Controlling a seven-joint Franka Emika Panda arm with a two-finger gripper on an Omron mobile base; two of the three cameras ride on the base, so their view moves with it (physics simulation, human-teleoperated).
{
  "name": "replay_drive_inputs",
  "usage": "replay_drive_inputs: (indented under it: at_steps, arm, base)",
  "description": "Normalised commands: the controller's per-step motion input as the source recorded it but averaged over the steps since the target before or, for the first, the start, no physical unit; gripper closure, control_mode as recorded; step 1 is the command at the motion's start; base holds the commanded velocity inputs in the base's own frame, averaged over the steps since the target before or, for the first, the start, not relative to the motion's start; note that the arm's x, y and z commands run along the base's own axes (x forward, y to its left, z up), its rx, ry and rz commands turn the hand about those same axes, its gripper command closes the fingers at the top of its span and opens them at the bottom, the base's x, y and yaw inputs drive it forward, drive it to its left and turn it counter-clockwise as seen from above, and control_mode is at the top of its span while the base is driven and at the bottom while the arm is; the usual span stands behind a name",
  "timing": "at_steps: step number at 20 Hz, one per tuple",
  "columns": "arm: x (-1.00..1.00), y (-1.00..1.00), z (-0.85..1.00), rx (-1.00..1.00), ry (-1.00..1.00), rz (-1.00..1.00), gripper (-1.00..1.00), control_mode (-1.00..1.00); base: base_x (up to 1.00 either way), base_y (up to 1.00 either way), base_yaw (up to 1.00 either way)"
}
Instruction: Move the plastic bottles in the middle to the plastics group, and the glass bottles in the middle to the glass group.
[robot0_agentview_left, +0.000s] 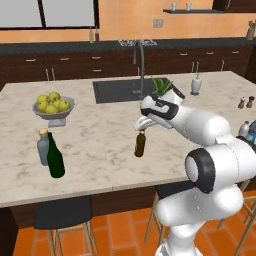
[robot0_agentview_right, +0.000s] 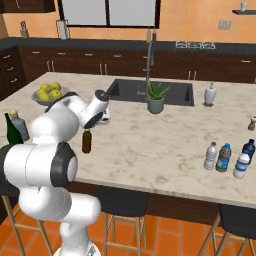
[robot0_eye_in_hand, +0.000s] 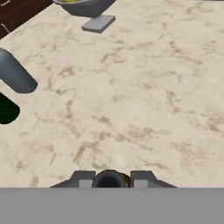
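The gripper (robot0_agentview_left: 142, 129), fingers clenched on the neck of the brown glass bottle (robot0_agentview_left: 140, 145), holds it upright at frame centre over the marble surface (robot0_agentview_left: 100, 150), with the green wine bottle (robot0_agentview_left: 55, 159) and grey-blue bottle (robot0_agentview_left: 43, 148) well apart at left.

1. the rendered kitchen is evenly and brightly lit, with no single visible light source and no dim corners.
2. the marble counter (robot0_agentview_left: 100, 150) carries almost no cast shadows; the things on it look flatly shaded.
3. the white arm (robot0_agentview_left: 210, 150) shows soft grey shading on its undersides and no hard glare.
4. all three pictures are coarse and slightly soft, with jagged edges on small things.
5. the hand view is blurriest: the dark green bottle (robot0_eye_in_hand: 8, 109) at its left edge is a smeared blob.
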Motion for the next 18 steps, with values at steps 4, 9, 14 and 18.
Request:
replay_drive_inputs:
  at_steps: [4,9,14,18]
  arm:
    - [-0.29,1.00,0.13,0.00,0.00,0.25,1.00,-1.00]
    - [-0.27,1.00,0.02,0.01,0.00,0.25,1.00,-1.00]
    - [-0.09,1.00,-0.01,0.01,0.00,0.23,1.00,-1.00]
    - [-0.01,0.89,-0.01,0.01,-0.03,0.25,1.00,-1.00]
  base:
    - [0.00,0.00,0.00]
    - [0.00,0.00,0.00]
    - [0.00,0.00,0.00]
    - [0.00,0.00,0.00]
